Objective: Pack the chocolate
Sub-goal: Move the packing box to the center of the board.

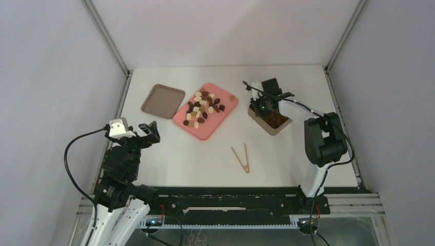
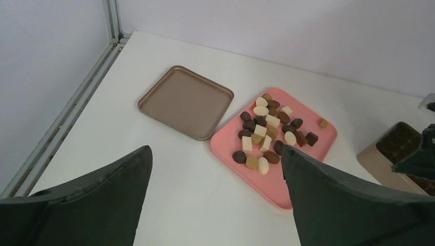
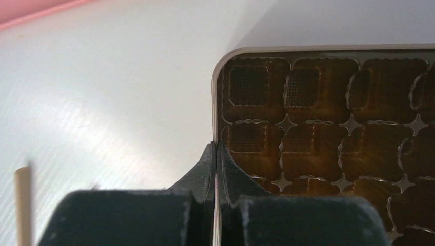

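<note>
The chocolate [image 1: 204, 108] is a heap of dark brown, mid brown and cream pieces on a pink tray [image 1: 205, 134] at mid table, also seen in the left wrist view as chocolate [image 2: 272, 128] on the tray [image 2: 267, 182]. The square tan tin [image 1: 276, 123] with its dark gridded insert [image 3: 318, 128] stands to the right. My right gripper [image 3: 215, 146] is shut on the tin's thin left wall [image 3: 215, 102]; from above the gripper [image 1: 258, 106] sits at the tin's far left edge. My left gripper [image 2: 216, 148] hangs open near the table's left side, holding nothing.
A flat brown lid [image 1: 163, 101] lies left of the pink tray. Thin wooden tongs [image 1: 242, 158] lie in front of the tray, toward the near edge; one tip of the tongs [image 3: 23, 205] shows in the right wrist view. Grey walls close in the table.
</note>
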Tool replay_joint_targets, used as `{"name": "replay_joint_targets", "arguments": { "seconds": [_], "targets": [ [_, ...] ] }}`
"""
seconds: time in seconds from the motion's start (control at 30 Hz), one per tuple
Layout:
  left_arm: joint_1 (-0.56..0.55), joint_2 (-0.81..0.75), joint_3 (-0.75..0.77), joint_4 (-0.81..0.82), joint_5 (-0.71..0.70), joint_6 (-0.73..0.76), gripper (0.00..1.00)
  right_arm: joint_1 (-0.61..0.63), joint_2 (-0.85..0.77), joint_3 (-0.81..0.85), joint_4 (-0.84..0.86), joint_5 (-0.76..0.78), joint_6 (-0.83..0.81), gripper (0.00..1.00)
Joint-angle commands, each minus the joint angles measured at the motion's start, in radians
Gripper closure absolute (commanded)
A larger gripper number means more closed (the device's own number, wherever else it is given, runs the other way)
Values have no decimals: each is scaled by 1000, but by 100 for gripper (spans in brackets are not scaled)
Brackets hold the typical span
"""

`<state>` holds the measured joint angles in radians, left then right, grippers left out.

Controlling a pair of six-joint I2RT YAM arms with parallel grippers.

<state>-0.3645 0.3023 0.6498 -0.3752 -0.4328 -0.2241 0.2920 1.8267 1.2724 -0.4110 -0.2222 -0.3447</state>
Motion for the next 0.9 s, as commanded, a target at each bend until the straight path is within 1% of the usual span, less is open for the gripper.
{"name": "replay_joint_targets", "arguments": {
  "seconds": [0.0,0.17,0.37,0.57,0.8,0.87],
  "targets": [
    [-5,-11,-19,47,22,25,0,90,-64,-4,-39,-37,-30,100],
    [-6,-16,-21,46,25,25,0,191,-79,-27,-53,-18,-1,100],
    [-5,-16,-21,45,29,22,0,320,-113,-90,-16,19,55,100],
    [-7,-13,-21,44,32,18,0,408,-122,-106,-1,61,79,100],
    [-7,-1,-21,41,31,16,0,442,-127,-105,73,79,85,100],
    [-7,3,-21,39,31,13,0,446,-126,-105,92,90,101,98]
  ]
}}
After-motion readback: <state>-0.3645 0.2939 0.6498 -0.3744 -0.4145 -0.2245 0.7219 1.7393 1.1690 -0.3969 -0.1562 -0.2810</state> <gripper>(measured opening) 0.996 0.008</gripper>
